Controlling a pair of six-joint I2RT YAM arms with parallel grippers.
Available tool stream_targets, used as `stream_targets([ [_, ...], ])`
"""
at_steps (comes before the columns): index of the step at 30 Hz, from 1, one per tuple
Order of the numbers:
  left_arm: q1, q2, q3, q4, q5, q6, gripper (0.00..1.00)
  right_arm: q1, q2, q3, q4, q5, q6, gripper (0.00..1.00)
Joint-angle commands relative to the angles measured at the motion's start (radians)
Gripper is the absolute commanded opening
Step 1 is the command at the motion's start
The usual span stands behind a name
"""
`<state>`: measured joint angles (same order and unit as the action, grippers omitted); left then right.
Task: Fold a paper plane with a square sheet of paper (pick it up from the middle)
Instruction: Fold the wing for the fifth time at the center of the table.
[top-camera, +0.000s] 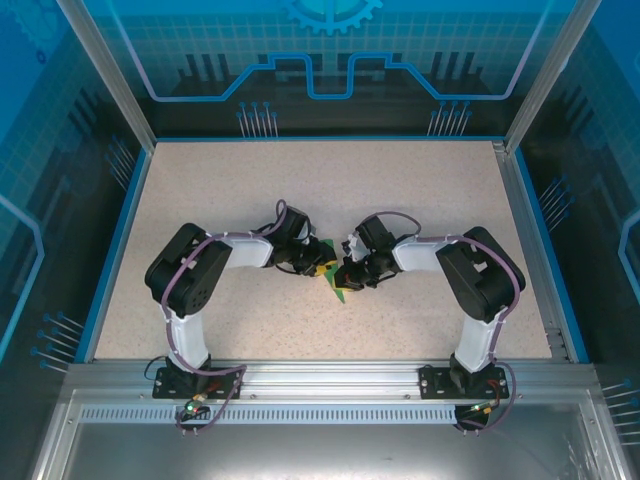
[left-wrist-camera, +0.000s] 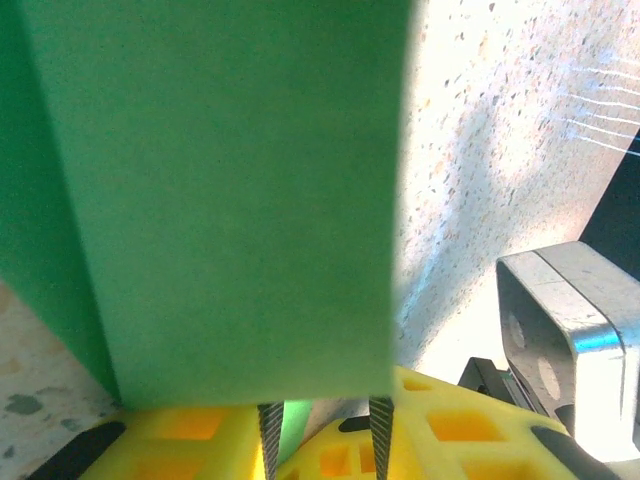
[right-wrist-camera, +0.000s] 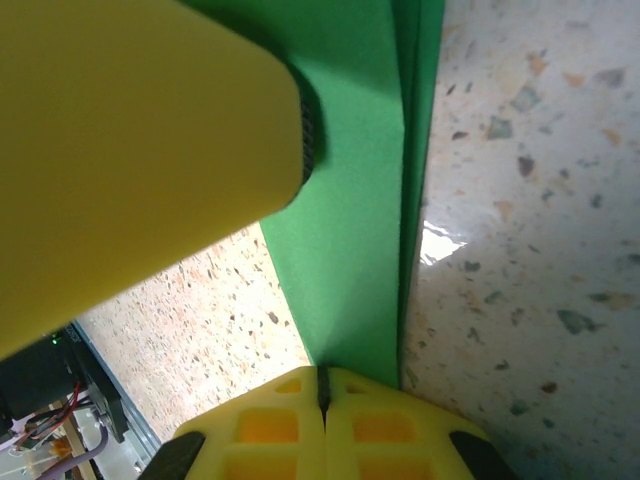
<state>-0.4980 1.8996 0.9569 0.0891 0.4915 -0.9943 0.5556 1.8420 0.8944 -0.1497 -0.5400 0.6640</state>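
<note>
Yellow fingers (right-wrist-camera: 265, 425) of the right gripper (right-wrist-camera: 322, 388) press together, jaws closed on an edge of the folded green sheet of paper (right-wrist-camera: 350, 230), which is in the middle of the bench (top-camera: 420, 190). Opposite, the left gripper (left-wrist-camera: 324, 435) meets the sheet's end with its jaws a little apart, green showing in the gap.

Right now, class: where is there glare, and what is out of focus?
Right wrist: a white glare patch on the speckled beige tabletop, a near yellow plastic finger blurred. Left wrist: the bright green folded paper soft, tabletop washed out at right.
</note>
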Motion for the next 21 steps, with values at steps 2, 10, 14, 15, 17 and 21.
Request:
stream_targets([
  [2, 0.05, 0.036, 0.032, -0.053, -0.046, 0.045, 0.33, 0.0, 0.073, -0.039, -0.225, 0.129, -0.032, 0.0],
  [10, 0.091, 0.061, 0.065, -0.054, -0.031, 0.079, 0.33, 0.005, 0.085, -0.04, -0.228, 0.123, -0.04, 0.0],
  [14, 0.117, 0.071, 0.085, -0.066, -0.028, 0.1, 0.34, 0.009, 0.089, -0.04, -0.228, 0.12, -0.044, 0.0],
  [15, 0.124, 0.076, 0.093, -0.072, -0.026, 0.108, 0.34, 0.008, 0.091, -0.04, -0.229, 0.117, -0.046, 0.0],
  [17, 0.136, 0.081, 0.107, -0.075, -0.014, 0.124, 0.34, 0.012, 0.091, -0.041, -0.229, 0.117, -0.047, 0.0],
  [21, 0.163, 0.104, 0.149, -0.1, -0.001, 0.162, 0.34, 0.015, 0.097, -0.039, -0.232, 0.112, -0.057, 0.0],
])
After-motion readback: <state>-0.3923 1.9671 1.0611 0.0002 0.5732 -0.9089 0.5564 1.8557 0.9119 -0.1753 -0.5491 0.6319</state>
